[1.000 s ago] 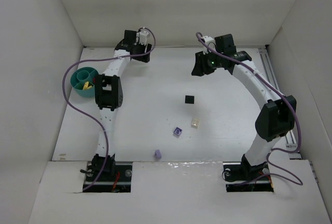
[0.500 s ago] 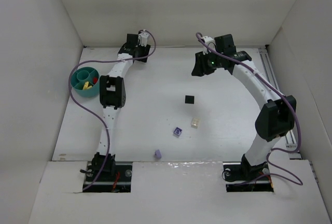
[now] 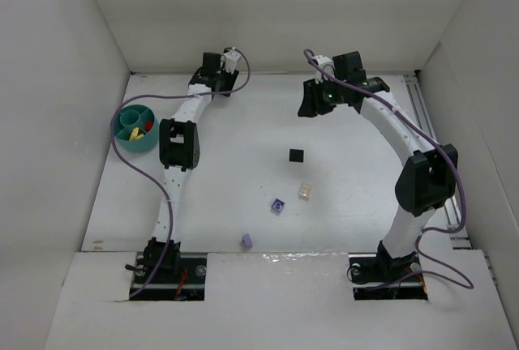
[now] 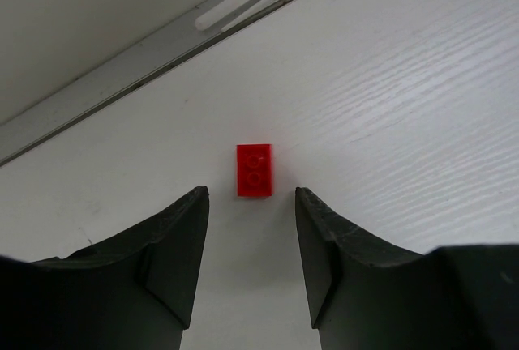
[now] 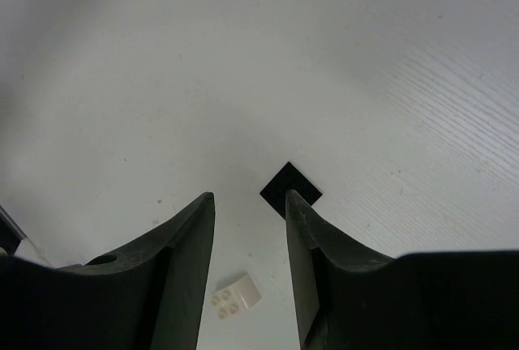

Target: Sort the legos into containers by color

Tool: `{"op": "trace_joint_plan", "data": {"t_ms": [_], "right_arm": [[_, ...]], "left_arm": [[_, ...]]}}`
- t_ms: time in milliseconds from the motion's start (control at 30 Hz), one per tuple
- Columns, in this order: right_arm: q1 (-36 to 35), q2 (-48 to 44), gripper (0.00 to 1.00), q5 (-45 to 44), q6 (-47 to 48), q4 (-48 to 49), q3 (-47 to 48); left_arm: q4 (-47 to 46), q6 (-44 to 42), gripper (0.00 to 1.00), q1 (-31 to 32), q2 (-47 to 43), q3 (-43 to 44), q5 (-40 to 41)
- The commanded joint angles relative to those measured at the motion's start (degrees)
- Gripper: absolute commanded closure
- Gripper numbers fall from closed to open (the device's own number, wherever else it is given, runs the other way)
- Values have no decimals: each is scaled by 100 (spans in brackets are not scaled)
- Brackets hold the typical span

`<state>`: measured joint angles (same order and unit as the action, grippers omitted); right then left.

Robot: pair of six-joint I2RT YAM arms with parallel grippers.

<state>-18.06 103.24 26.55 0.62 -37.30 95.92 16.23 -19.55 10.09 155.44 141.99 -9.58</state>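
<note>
The left wrist view shows a small red lego (image 4: 255, 169) lying flat on the white table near the back wall. It sits just ahead of my open left gripper (image 4: 250, 194), centred on the gap, with nothing between the fingers. From above, the left gripper (image 3: 220, 65) is at the far back edge and hides that brick. My right gripper (image 5: 249, 196) hangs open and empty above a flat black square (image 5: 290, 189) and a cream brick (image 5: 236, 293). The teal bowl (image 3: 123, 117) at the left holds yellow and red pieces.
Seen from above, the black square (image 3: 297, 155), the cream brick (image 3: 305, 192), a purple brick (image 3: 278, 205) and a lilac brick (image 3: 246, 241) lie mid-table. White walls enclose the table on three sides. A purple cable (image 3: 130, 160) loops off the left arm beside the bowl.
The left arm has swung slightly to the right along the back edge, uncovering more of the bowl. The right arm has hardly moved.
</note>
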Motion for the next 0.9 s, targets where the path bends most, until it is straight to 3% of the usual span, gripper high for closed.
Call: {"op": "trace_joint_plan", "data": {"t_ms": [0,67,200,267,400,500,667,767,867], "right_arm": [[14,38,54,122,26,74,313],[14,91,54,289,174,74,313],[14,214,54,553,228,74,462],[14,372,54,615,228,74,568],[14,424,54,668,228,74,621],[-91,425,54,616,228,74,621],[-92,372,54,545,228,21,568],[-92,319,54,624,228,21,489],[-145,319,54,738,228,21,436]], "left_arm": [[178,-304,56,178,22,215,-8],[179,-208,57,178,-65,215,53],[-933,624,53,-226,-1004,-1326,-874],[-1113,821,53,-358,-1400,-1569,-1159],[-833,1137,47,-517,-1202,-1045,-1502],[-77,1024,50,-587,-832,-120,-2318],[-232,926,55,-587,-1339,-1126,-3049],[-332,1357,53,-587,-1429,-1219,-2622],[99,1698,74,-587,-920,-183,-2364]]}}
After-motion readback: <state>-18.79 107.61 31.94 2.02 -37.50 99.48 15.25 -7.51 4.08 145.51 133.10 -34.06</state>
